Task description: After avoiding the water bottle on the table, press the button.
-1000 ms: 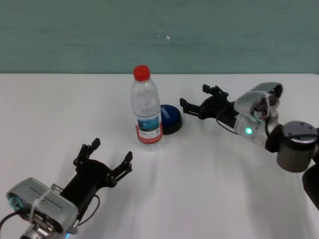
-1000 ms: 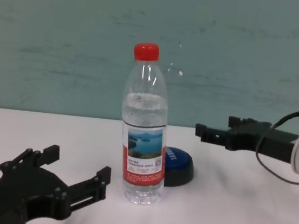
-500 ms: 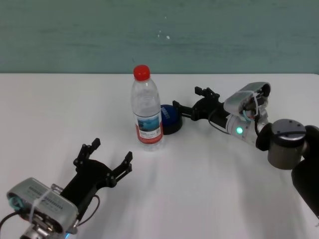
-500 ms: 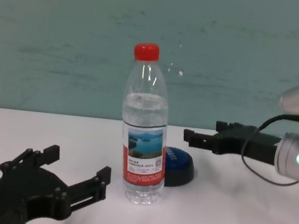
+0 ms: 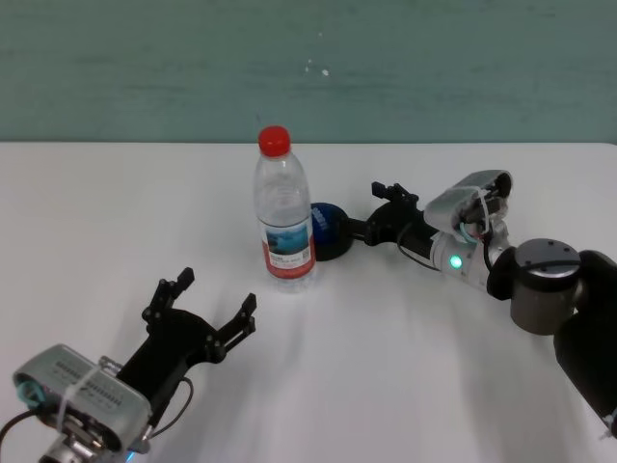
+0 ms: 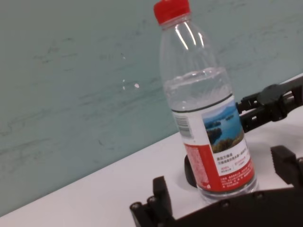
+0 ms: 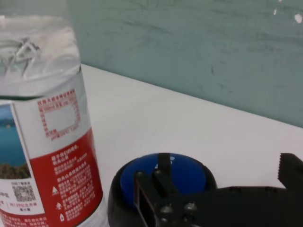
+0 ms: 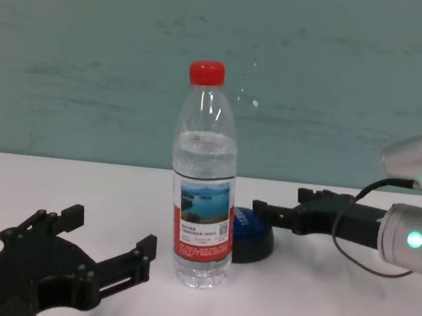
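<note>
1. Bottle (image 5: 283, 217) stands upright on the white worktop (image 5: 405, 367), near its middle, red cap on.
2. Blue button (image 5: 330, 230) sits just right of the bottle and slightly farther back, partly hidden behind it in the chest view.
3. Right pincer (image 5: 369, 214) reaches in from the right, fingers spread; one fingertip (image 7: 163, 165) lies over the button's blue dome.
4. Left pincer (image 5: 204, 311) rests at the near left, released and holding nothing, well short of the bottle.
</note>
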{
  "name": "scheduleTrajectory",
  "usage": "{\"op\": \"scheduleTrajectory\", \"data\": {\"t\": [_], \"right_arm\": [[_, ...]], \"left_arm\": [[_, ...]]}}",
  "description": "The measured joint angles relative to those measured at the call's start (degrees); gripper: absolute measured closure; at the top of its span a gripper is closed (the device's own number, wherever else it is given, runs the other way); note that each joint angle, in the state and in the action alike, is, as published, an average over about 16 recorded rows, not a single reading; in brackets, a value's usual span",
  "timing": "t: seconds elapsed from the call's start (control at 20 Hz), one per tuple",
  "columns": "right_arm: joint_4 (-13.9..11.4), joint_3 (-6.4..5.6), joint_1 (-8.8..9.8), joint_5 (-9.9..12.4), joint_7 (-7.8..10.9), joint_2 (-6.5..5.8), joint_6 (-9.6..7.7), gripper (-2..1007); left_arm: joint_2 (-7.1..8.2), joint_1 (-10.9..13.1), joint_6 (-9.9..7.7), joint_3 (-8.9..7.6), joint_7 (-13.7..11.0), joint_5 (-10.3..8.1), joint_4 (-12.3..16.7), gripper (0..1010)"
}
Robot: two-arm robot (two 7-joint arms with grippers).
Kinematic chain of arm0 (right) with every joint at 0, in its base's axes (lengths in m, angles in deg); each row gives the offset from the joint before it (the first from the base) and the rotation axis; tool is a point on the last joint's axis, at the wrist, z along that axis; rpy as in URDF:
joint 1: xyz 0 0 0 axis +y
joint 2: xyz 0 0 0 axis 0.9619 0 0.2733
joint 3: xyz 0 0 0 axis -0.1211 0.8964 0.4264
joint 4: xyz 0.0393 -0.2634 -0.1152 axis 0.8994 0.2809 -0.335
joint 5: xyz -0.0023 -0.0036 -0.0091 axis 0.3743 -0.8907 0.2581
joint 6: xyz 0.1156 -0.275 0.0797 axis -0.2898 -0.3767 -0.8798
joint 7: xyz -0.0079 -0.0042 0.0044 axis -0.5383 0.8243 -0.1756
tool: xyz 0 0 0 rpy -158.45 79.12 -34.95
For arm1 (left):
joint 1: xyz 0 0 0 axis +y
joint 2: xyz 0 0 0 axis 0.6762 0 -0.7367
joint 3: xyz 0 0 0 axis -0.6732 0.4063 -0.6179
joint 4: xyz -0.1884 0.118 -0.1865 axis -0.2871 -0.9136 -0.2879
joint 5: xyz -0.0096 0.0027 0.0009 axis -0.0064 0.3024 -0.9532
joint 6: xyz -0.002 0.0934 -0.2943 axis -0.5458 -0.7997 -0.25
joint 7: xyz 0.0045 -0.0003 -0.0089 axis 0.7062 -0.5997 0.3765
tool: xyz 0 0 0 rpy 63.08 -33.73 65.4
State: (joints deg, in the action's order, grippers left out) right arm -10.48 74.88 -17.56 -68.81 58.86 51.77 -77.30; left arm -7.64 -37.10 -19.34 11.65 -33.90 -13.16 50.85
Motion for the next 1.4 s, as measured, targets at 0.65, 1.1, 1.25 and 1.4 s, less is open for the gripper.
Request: {"op": "scheduleTrajectory", "data": {"t": [0.65,1.1,1.25,1.4], "right_arm": [[2.84,-0.11,-0.45,-0.93,0.42,1.12,0.31,1],[-1.04,-0.73,0.93,-1.16,-0.2,0.42,0.12,1],[-3.19,-1.07,1.6,-1.02,-0.55,-0.09,0.02,1],[-5.48,-1.4,2.32,-0.81,-0.89,-0.69,-0.09,1]], "left_arm": [[0.0,0.0,0.0,0.0,0.0,0.0,0.0,10],[0.0,0.0,0.0,0.0,0.0,0.0,0.0,10],[0.0,0.0,0.0,0.0,0.0,0.0,0.0,10],[0.0,0.0,0.0,0.0,0.0,0.0,0.0,10]]}}
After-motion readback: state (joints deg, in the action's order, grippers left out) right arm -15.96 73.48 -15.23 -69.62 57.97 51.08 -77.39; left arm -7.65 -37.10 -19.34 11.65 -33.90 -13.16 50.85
